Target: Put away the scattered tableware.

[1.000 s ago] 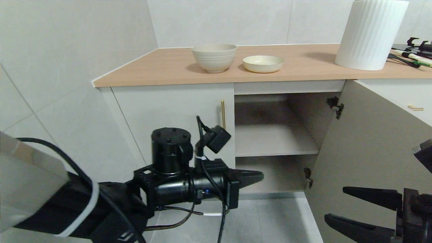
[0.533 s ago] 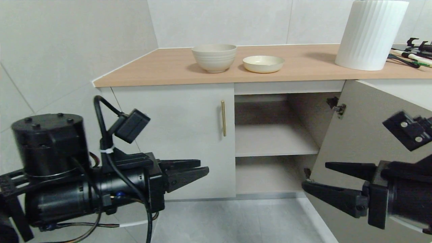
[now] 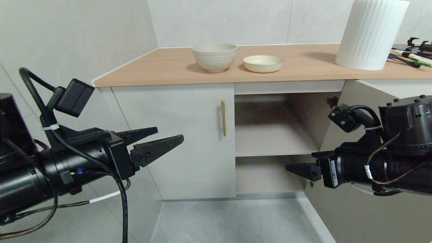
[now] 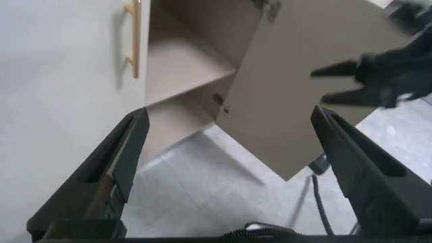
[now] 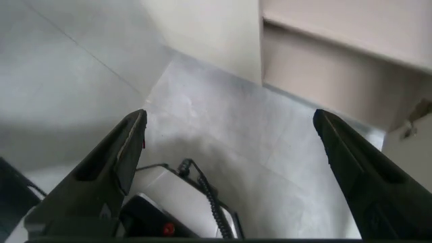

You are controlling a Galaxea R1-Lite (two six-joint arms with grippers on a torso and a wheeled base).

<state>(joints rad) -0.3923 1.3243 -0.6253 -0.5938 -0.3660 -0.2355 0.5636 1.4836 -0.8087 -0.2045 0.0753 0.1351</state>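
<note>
Below the desk (image 3: 162, 72), in front of the cupboard (image 3: 273, 140), both arms have shifted over the last second. The left gripper (image 3: 170, 133) has risen from low centre and drawn back to the left. Its jaws, nearly closed half a second ago, now stand apart with nothing between them. The left wrist view shows the same wide, empty gap (image 4: 229, 115). The right gripper (image 3: 299, 160) has moved out of the bottom corner and turned slightly. It now sits level with the lower shelf, just in front of the open door (image 3: 354, 202). Its jaws are spread wide and empty in the right wrist view (image 5: 228, 115), over bare floor (image 5: 223, 135).

Nothing on the desk has moved. The ribbed white cylinder (image 3: 369, 33) stands at the right. The bowl (image 3: 214, 57) and the shallow dish (image 3: 263, 63) sit side by side, apart, above the cupboard. The brass handle (image 3: 222, 118) hangs on the closed left door.

The right arm covers part of the open door, and only one of its jaws shows clearly in the head view. The cylinder's top and the utensils (image 3: 410, 57) at the far right are cut off by the frame.
</note>
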